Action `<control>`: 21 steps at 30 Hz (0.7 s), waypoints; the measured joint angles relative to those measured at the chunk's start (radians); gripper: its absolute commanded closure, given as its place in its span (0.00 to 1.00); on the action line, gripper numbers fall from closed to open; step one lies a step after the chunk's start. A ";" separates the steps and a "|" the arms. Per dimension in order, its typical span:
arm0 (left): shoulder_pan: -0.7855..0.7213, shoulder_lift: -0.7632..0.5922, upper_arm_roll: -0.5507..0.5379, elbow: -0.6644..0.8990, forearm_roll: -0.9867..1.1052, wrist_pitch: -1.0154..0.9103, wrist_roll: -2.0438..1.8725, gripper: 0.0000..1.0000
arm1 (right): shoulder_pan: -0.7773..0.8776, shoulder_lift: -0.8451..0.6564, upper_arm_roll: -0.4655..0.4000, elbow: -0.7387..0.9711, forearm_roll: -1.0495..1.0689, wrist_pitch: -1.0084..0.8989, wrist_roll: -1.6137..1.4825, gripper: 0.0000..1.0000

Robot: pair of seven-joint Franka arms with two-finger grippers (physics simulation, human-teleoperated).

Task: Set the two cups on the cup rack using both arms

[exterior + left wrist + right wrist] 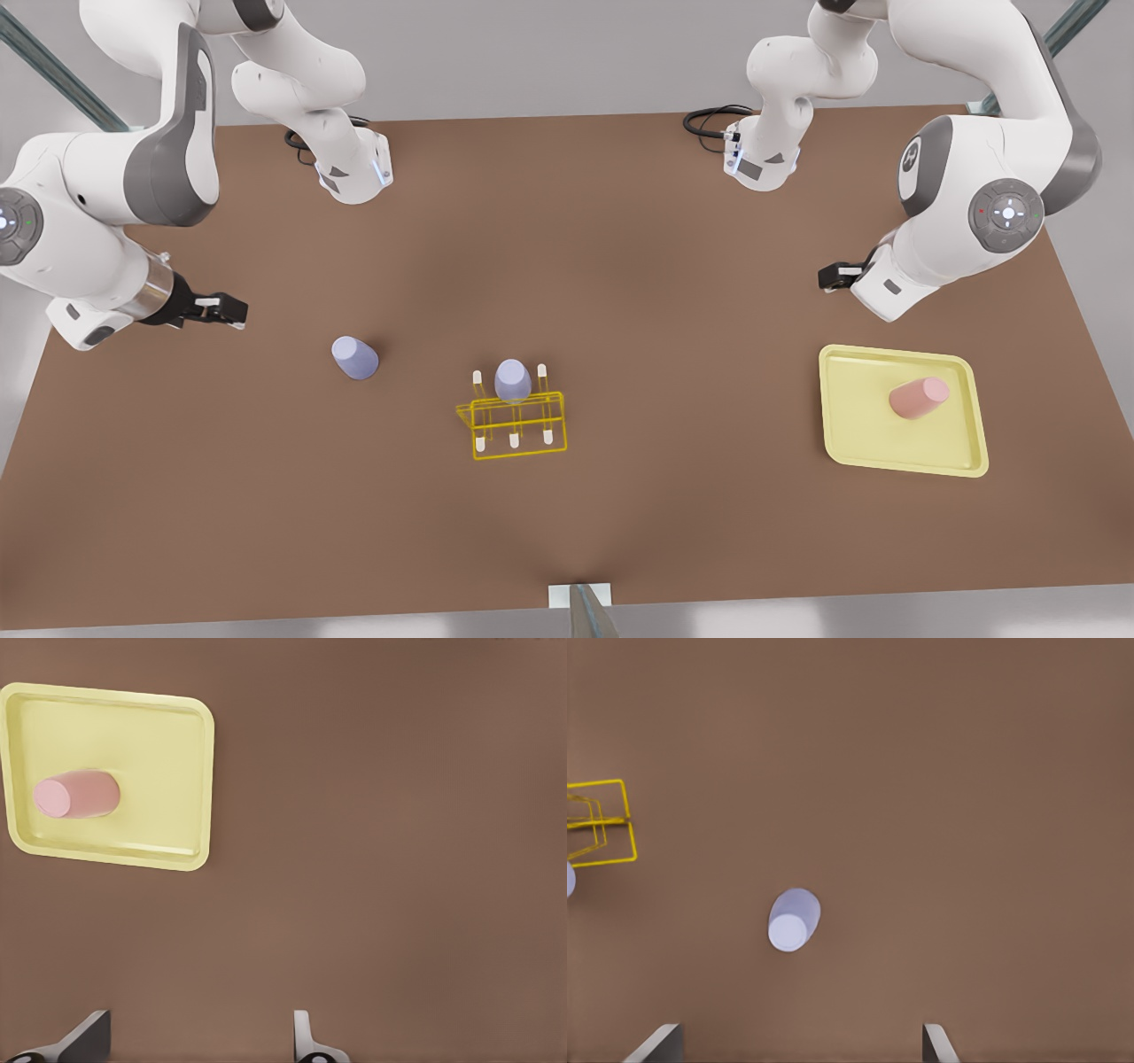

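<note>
While hanging above the brown table at the front view's left, right gripper empty, black fingers spread wide in the right wrist view with bare tabletop between them. Touching nothing. At about 4 o'clock from it in the front view, well apart, a loose lavender cup on the table, closed end turned toward the camera; hard to tell whether standing mouth-down or tipped.

Near the middle of the table, at roughly 3 o'clock from that loose cup, the yellow wire rack with white-tipped pegs. Second lavender cup already seated on the rack's middle peg in the far row, at 12 o'clock of the frame. Other pegs bare. Loose cup and rack clearly apart, not touching.

Over at the front view's right, left gripper also empty, held above the table with fingers far apart in the left wrist view. At about 5 o'clock from it in the front view, near but not touching, a flat pale-yellow tray. Inside the tray, toward its 3 o'clock side in the front view, the pink cup, closed end showing, resting on the tray floor and clear of the raised rim. Tray well apart from the rack, at the rack's 3 o'clock.

Neither the pink cup nor the loose lavender cup gripped.
</note>
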 measured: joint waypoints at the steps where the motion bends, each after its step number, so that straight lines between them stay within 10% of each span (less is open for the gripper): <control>1: -0.001 -0.001 -0.001 0.001 0.000 -0.001 0.000 0.00 | 0.000 0.000 0.000 0.000 0.001 -0.001 0.000 0.00; 21: 0.414 0.477 0.037 0.090 0.014 0.469 0.225 0.00 | 0.102 -0.012 0.006 -0.556 0.068 0.387 0.054 0.00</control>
